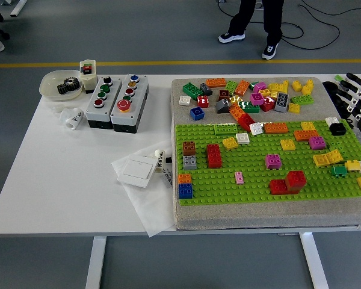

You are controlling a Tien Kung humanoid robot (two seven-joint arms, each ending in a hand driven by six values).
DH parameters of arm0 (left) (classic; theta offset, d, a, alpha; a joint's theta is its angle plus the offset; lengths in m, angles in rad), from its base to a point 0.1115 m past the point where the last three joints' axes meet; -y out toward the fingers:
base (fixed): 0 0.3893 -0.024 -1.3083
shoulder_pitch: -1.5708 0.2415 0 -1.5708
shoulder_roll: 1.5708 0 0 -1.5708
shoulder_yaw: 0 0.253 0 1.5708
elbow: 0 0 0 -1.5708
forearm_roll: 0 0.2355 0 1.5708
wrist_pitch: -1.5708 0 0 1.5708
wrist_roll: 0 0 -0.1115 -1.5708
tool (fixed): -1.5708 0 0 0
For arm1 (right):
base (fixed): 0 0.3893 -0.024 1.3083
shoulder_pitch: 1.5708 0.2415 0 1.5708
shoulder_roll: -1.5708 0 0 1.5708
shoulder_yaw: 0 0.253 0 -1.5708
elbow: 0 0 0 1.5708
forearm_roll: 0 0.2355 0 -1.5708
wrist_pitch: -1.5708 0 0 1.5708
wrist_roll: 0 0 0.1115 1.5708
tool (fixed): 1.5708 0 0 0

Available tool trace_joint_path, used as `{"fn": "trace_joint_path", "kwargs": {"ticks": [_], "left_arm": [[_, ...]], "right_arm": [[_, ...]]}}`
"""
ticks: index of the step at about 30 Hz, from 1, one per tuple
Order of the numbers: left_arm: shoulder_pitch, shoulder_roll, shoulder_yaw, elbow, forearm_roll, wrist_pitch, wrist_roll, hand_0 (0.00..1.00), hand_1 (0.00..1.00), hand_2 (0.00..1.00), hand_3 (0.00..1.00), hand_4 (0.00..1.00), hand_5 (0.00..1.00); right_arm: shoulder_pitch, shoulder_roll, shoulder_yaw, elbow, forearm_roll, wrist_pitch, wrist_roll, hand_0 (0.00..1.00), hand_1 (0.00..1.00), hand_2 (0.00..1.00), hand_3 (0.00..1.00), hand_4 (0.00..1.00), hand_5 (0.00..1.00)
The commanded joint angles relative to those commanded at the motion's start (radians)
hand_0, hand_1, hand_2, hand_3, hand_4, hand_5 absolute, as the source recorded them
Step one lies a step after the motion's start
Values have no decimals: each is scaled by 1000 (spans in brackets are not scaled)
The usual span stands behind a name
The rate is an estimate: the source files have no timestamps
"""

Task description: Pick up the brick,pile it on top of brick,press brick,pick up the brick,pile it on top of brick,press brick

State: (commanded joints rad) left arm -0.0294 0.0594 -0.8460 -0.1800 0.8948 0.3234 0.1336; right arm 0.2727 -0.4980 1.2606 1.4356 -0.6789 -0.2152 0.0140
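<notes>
Found the loose bricks (246, 96) heaped on the grey mat (186, 220) in the upper middle of the frame, just above the green baseplate (253, 180). Noted others already seated on that plate: a red brick (214, 155) left of centre, a magenta brick (273, 161) near the middle, and a red pair (287, 182) lower right, touching and slightly askew.

Spotted the right hand (355, 96) at the right edge of the frame, beside the mat's upper right corner and touching no brick. Fingers (349, 81) apart and clamped on nothing, or so it seemed, being half cut off by the edge. Saw nothing of the left hand. Saw only a person's legs at the top of the frame, well apart from the table (60, 180).

Judged the bricks light, stiff and smooth-walled: unlikely to break, likely to skid or squirt out of a loose pinch. Best taken across two opposite side walls, with the underside left free to meet the studs below. Better to pick from the heap's fringe, such as the blue brick (197, 113) standing clear at its left, than from the crowded middle. Reckoned pressing would need a flat, square push on the top, or else end askew.
</notes>
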Motion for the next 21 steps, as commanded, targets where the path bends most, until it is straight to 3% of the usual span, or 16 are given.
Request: {"fn": "trace_joint_path", "kwargs": {"ticks": [21], "left_arm": [[-6, 0, -3, 0, -1, 0, -2, 721, 745, 791, 624, 674, 646]], "right_arm": [[9, 6, -7, -1, 31, 23, 6, 848, 796, 826, 844, 998, 998]]}}
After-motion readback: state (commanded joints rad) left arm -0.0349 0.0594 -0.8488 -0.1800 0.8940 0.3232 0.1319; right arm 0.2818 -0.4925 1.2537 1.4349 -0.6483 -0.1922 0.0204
